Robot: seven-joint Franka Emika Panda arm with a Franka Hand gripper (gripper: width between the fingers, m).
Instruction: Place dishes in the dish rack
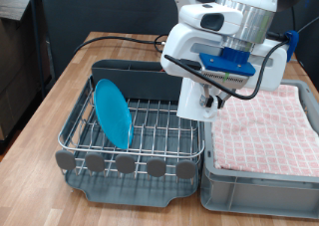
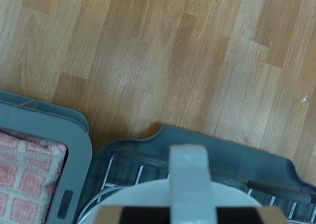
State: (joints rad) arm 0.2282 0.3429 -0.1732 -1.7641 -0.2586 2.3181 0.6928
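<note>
The large silver wire-grid dish rack (image 1: 140, 126) on its dark grey plastic tray is taken as the landmark. A round, flat light-blue plate (image 1: 113, 113) is seen standing on edge inside the rack, towards the exterior view's left of its grid, leaning slightly. A row of round grey discs (image 1: 125, 164) is set along the rack's front edge, and a tall grey back compartment (image 1: 135, 75) rises at its rear.

The white robot arm's two-finger gripper (image 1: 204, 105) is held above the rack's side nearest the exterior view's right, close to the rim. A white handled mug (image 1: 195, 97) appears to be clasped there; in the wrist view a white rounded rim (image 2: 148, 196) and an upright white handle are seen between the dark finger pads (image 2: 118, 217), though the contact itself is cropped.

Just beside the rack, to the exterior view's right, a grey crate lined with pink checked cloth (image 1: 264, 126) is placed on the light wooden table (image 1: 60, 97).
</note>
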